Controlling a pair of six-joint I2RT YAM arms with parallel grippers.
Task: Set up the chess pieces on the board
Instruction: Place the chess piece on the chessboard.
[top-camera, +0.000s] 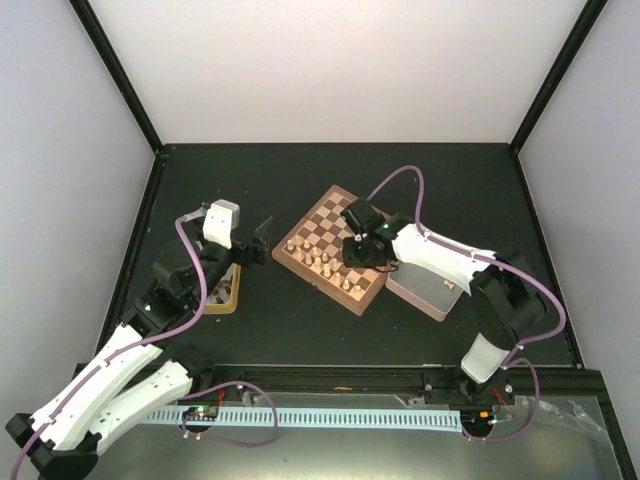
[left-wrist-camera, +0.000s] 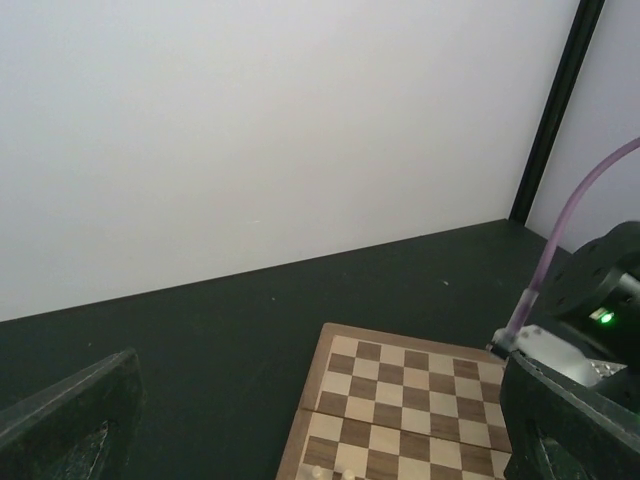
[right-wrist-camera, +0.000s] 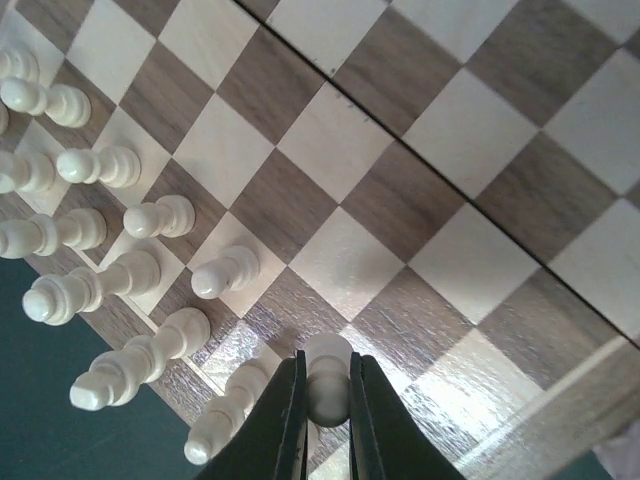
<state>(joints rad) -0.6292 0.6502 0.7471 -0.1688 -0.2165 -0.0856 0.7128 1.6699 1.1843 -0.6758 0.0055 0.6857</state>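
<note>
Right wrist view looks down along the right end effector (right-wrist-camera: 327, 362), whose two dark fingers (right-wrist-camera: 285, 420) are clamped together on one pale pawn (right-wrist-camera: 327, 388), its rounded top showing between the tips. Directly beneath it lies the board (right-wrist-camera: 400, 200), and the held pawn sits over a square near the board's edge; whether it touches the wood cannot be told. To the left of this end effector the other pale chess pieces (right-wrist-camera: 225, 272) stand in two rows along that same edge. From the top external view, the left end effector (top-camera: 258, 242) hangs over the dark table (top-camera: 300, 330) with its jaws wide apart and nothing between them, the board just ahead of it. A yellow tray (top-camera: 222, 292) lies behind it, and a grey tray (top-camera: 430, 288) lies under the right forearm.
</note>
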